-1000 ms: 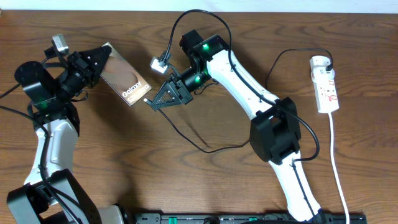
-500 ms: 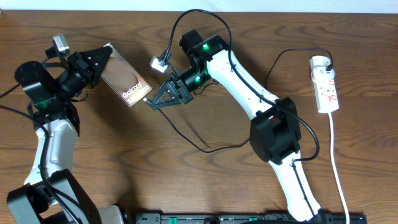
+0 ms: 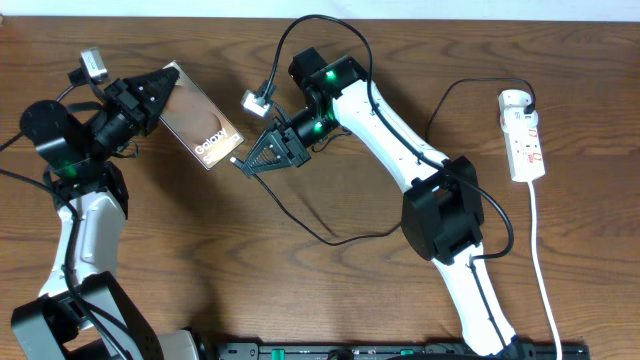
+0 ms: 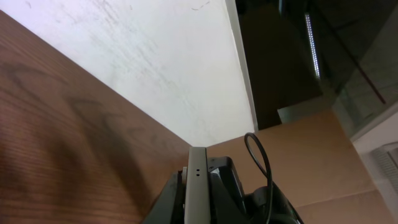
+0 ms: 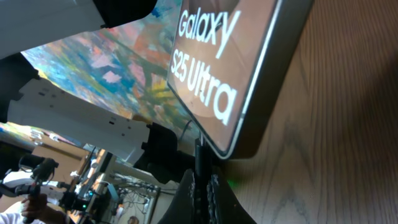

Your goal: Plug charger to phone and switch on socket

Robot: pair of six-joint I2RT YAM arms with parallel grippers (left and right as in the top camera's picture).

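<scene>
On the wooden table [image 3: 200, 270] you have the socket [image 3: 527, 140] far at the right side, well apart from both grippers. The white plug adapter [image 3: 514, 100] sits at its upper end. The phone [image 3: 203, 120] is at the left, tilted, with its face up, and your left gripper [image 3: 158, 95] is closed on its upper left edge. The charger [image 3: 300, 225] lies as a loose black line on the table and comes to your right gripper [image 3: 248, 162], which is closed on the connector tip [image 5: 199, 155]. The tip is just short of the lower end of the phone, so it is not inside the port.
</scene>
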